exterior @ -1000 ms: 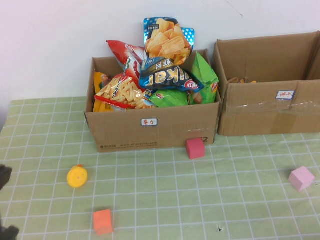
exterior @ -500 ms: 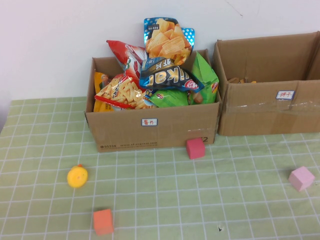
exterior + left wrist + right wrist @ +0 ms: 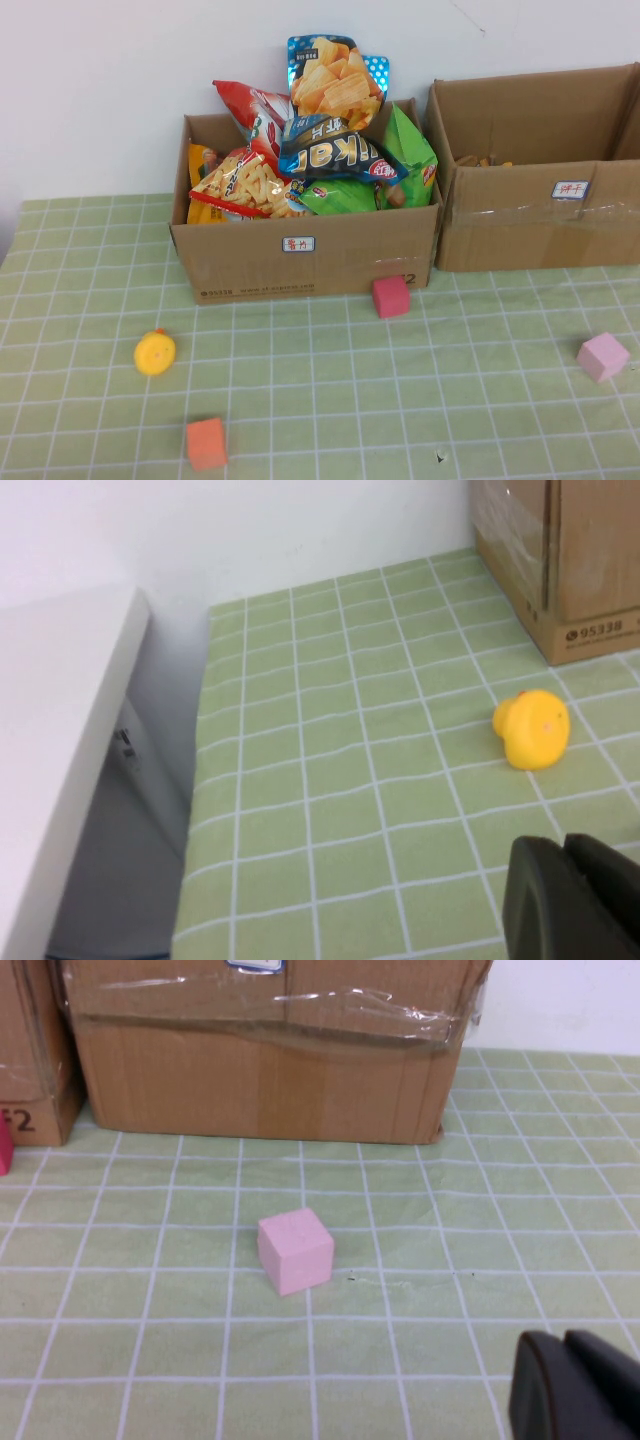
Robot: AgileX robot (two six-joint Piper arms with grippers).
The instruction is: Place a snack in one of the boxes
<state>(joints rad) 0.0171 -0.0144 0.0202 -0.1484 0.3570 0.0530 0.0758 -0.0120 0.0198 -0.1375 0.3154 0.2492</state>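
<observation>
Two brown cardboard boxes stand at the back of the table. The left box is heaped with snack bags, among them a blue chip bag. The right box has clear tape across its front and looks nearly empty. Neither gripper shows in the high view. My left gripper is shut and empty, high over the mat near a yellow duck, with the left box's corner beyond. My right gripper is shut and empty, in front of the taped box.
Small toys lie on the green checked mat: a yellow duck, an orange cube, a red cube against the left box, and a pink cube that also shows in the right wrist view. The mat's left edge drops off by a white surface.
The dark shape of my left arm at the high view's left edge one second ago has gone out of that view. Nothing on the table has moved.
</observation>
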